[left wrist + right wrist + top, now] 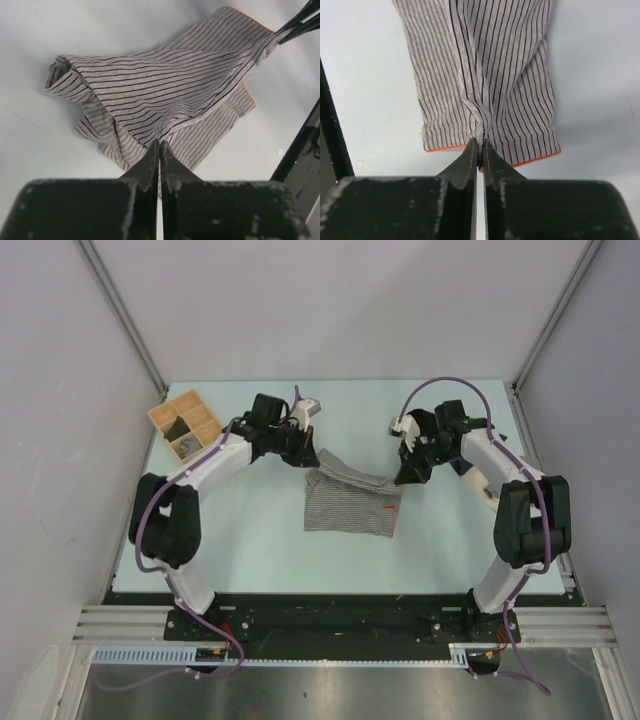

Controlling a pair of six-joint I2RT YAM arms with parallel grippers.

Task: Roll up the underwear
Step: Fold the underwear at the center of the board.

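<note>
The underwear [348, 502] is grey striped knit cloth with an orange edge, lying on the pale table between the two arms. My left gripper [312, 457] is shut on its far left corner; in the left wrist view the gripper [159, 143] pinches a fold of the underwear [170, 90]. My right gripper [401, 480] is shut on its far right corner; in the right wrist view the gripper [480, 143] pinches the underwear [485, 65] at the orange hem. The far edge is lifted and stretched between both grippers; the near part rests on the table.
A wooden compartment box [186, 424] stands at the far left of the table. The table [270, 540] is bounded by grey walls left, right and back. The right gripper's fingers [300, 22] show at the top right of the left wrist view.
</note>
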